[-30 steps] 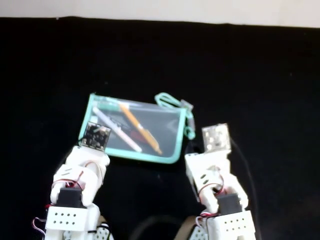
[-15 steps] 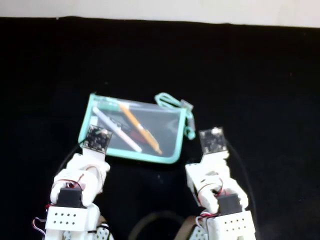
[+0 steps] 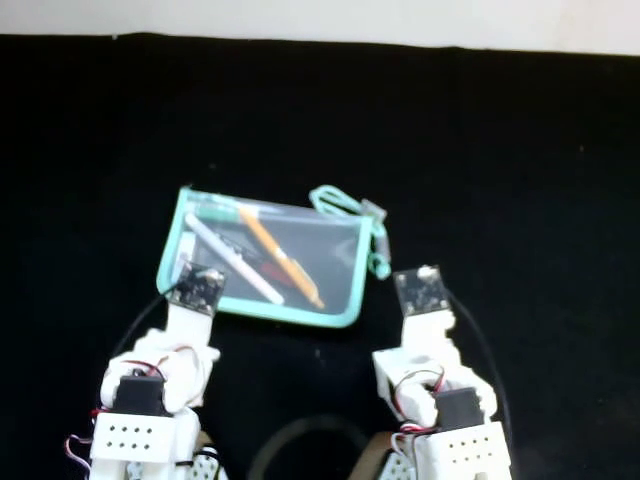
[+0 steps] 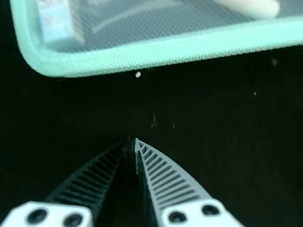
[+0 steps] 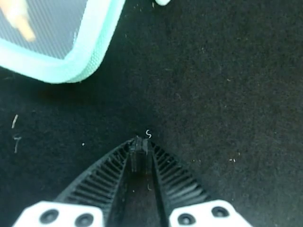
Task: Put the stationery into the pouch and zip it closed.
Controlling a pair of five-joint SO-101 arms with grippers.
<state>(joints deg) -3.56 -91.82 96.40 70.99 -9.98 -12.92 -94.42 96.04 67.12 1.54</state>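
Just short of the pouch's (image 3: 262,262) near edge, on the black counter (image 3: 520,150): left hand (image 4: 132,142) pinched shut on nothing, tips apart from the pouch's near left corner; right hand (image 5: 140,142) likewise clamped shut and empty, beside the pouch's near right corner, not touching. Inside the pouch, seen through its clear face: an orange pen (image 3: 282,260) lying aslant, a white pen (image 3: 232,258) beside it, something darker between them, too dim to name. Off the pouch's far right corner, a teal strap (image 3: 335,202) and a small grey tab (image 3: 375,211), probably the zip pull. Judged from that: loading finished, nothing loose lying around the pouch; zipping either done or at its very end, the tab seemingly at the end of its run. Far seam fully closed or not: impossible to tell from above. Next, if not closed: pin the pouch flat with one hand, open the other, reach past the pouch to the tab, pinch it and draw it along the far edge. If closed: simply back off. From above: the whole pouch, its contents, strap and tab. From the left wrist: the shut tips themselves, the woven teal binding (image 4: 142,52) of the near left corner, a pale pen end within. From the right wrist: shut tips again, the rounded near right corner, an orange blur behind the film.
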